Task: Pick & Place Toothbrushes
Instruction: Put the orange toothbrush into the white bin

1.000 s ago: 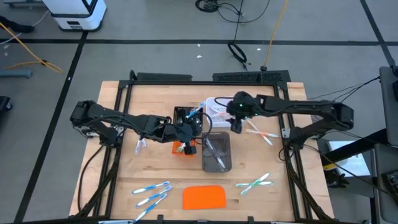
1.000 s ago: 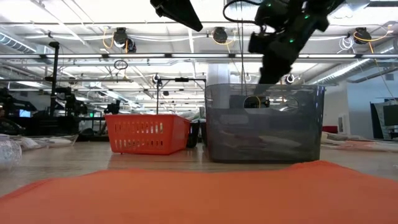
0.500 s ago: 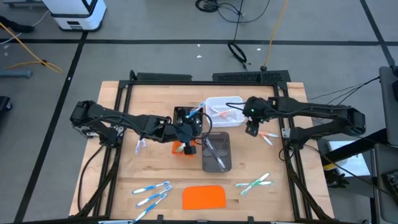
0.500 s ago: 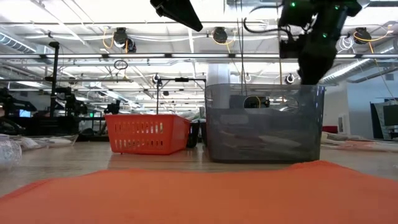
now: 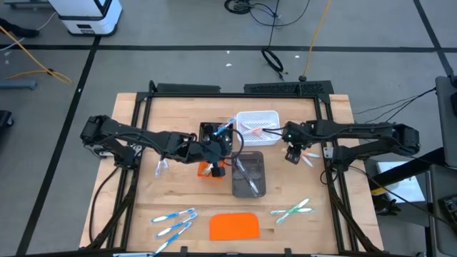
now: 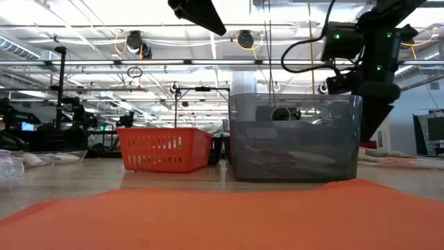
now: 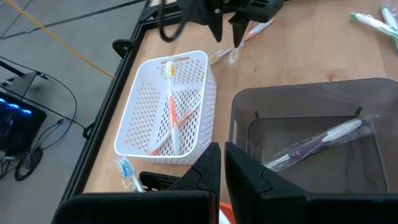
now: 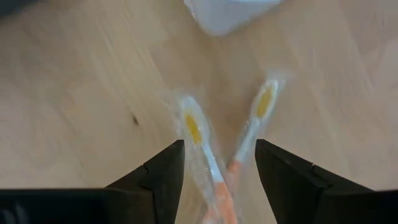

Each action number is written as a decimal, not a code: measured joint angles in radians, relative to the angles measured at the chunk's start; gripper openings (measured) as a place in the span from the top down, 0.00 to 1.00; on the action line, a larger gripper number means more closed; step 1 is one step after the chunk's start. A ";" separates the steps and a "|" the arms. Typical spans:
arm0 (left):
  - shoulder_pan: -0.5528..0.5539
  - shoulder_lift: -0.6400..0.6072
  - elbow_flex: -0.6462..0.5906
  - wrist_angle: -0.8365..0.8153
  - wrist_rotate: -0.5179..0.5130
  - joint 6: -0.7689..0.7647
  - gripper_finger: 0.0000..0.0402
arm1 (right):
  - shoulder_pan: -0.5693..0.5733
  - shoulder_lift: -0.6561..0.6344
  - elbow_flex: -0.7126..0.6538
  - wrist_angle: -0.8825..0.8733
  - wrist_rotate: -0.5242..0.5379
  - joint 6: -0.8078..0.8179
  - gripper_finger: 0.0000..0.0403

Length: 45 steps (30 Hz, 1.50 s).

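Observation:
Two wrapped toothbrushes with orange handles lie flat on the wooden table, right of the white basket. My right gripper hangs open just above them, pointing steeply down, one finger on either side and touching neither. More orange toothbrushes lie in the white basket. A pale toothbrush lies in the grey tray. Blue toothbrushes and green ones lie near the front edge. My left gripper waits shut above the orange tray, holding nothing.
A black tray with a blue toothbrush at its edge stands left of the white basket. A flat orange slab lies at the front middle. Two more toothbrushes lie at the left. Bare wood surrounds the orange pair.
My right gripper has left the space over the white basket, gone toward the table's right edge and a little nearer, sunk, and tipped to point more steeply down over the two orange toothbrushes.

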<state>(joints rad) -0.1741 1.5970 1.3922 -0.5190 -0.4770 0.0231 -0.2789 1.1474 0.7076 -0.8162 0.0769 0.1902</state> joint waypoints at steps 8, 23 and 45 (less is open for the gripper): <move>0.006 0.000 0.000 0.000 0.000 0.000 0.95 | 0.030 0.012 -0.011 0.001 -0.034 0.017 0.54; 0.030 0.000 0.000 -0.001 0.001 0.002 0.95 | 0.035 0.170 -0.023 0.106 0.025 -0.004 0.59; 0.030 0.000 0.000 0.030 0.001 0.017 0.95 | 0.035 -0.018 0.044 0.012 0.026 0.034 0.99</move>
<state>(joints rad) -0.1444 1.5970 1.3922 -0.4892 -0.4763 0.0402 -0.2440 1.1290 0.7513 -0.8037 0.1027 0.2241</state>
